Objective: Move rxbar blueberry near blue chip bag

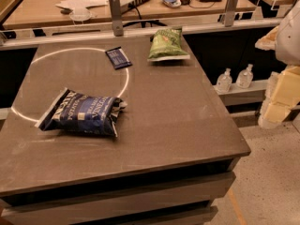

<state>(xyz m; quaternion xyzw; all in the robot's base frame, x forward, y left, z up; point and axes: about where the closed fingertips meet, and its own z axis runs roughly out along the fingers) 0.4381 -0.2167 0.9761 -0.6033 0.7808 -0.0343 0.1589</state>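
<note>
Right of the table hangs the claw.

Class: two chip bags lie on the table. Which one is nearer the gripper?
The green chip bag, back right on the table; the gripper hangs beyond the right edge, while the blue chip bag lies front left.
</note>
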